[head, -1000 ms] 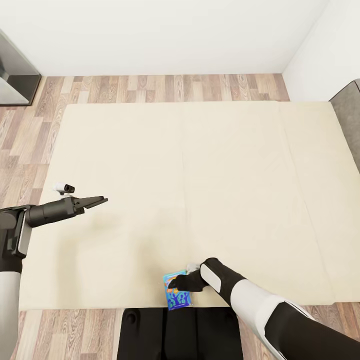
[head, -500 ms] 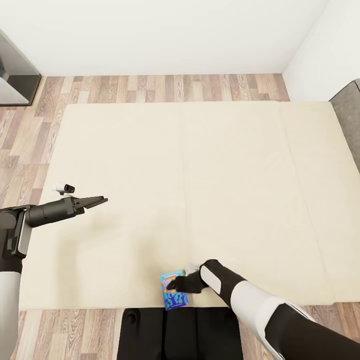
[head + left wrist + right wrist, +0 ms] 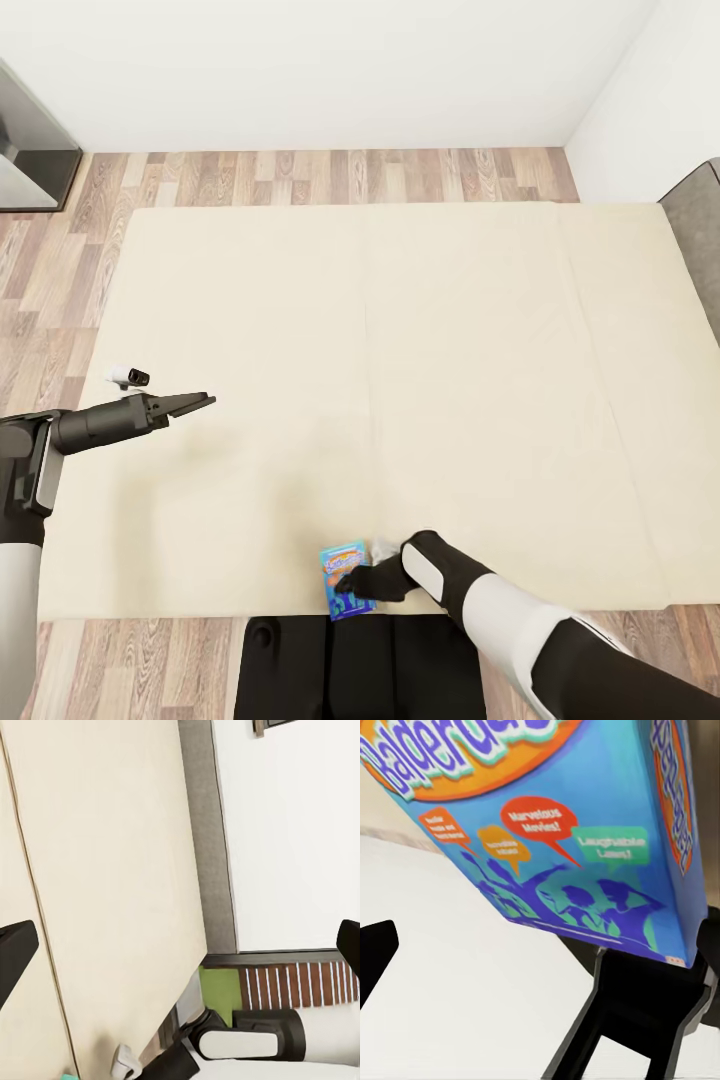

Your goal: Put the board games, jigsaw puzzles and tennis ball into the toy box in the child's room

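"Marvelous Movies!", "Laughable Laws" on board game (image 3: 577, 832)

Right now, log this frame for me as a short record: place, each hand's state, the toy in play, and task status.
place: low wide beige bed on wood plank floor, white walls
right hand: at the bed's near edge, open at the bright blue board game box with orange print
board game box: tilted, partly raised off the mattress
left hand: held out over the bed's left part, holding nothing; jaws look open in the left wrist view
task status: this board game not yet in the toy box
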You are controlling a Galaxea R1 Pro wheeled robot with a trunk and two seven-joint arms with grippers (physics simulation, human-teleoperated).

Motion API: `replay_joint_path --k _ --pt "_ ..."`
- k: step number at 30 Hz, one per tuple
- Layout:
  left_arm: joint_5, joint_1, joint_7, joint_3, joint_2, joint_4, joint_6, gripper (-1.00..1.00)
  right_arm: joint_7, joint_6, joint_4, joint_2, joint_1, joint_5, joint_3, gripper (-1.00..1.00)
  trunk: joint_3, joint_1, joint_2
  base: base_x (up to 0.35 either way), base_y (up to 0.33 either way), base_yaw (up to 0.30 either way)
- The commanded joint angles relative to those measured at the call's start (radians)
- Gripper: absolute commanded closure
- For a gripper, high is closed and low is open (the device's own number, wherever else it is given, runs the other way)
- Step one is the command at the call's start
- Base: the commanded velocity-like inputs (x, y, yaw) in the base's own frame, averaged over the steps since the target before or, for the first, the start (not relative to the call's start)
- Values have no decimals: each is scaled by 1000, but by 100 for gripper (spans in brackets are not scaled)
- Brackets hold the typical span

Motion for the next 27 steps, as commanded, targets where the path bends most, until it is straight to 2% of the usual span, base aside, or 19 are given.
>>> replay_joint_path --k 1,15,21,27 --pt "-1 0 -4 0 0 0 11 -100 6 2 1 0 1 5 2 -100 -1 1 -2 0 0 0" --pt "-1 0 -4 0 1 0 11 -100 15 -4 -4 0 8 5 2 -100 -1 1 -2 0 0 0" --pt "-1 0 -4 0 1 0 11 -100 21 -55 -8 0 8 5 3 -100 -1 1 -2 0 0 0" --pt "-1 0 -4 0 1 0 11 -100 24 -68 -8 0 8 5 4 -100 -1 1 -2 0 0 0"
